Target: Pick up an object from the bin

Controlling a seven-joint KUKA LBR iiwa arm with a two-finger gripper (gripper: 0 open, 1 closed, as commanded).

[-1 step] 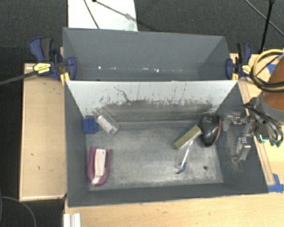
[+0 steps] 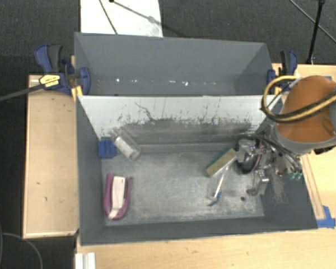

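Where the arm (image 2: 288,144) comes in over the right wall of the bin (image 2: 168,66), its wrist is bent down and leftward. The orange cover (image 2: 305,114) sits above the rim and looped cables (image 2: 273,102) curve round the cover's left side. The gripper (image 2: 247,159) is low over the right part of the bin floor, pointing left, just beside the right end of a tan oblong block (image 2: 221,162) that lies slantwise there. Whether the gripper is apart or together cannot be told, nor whether it touches the block. A slim metal tool (image 2: 217,189) lies just below the block. Well apart, by the left wall, are a blue block (image 2: 105,148), a grey cylinder (image 2: 126,147) touching it, and a purple-and-white object (image 2: 116,196) nearer the front.
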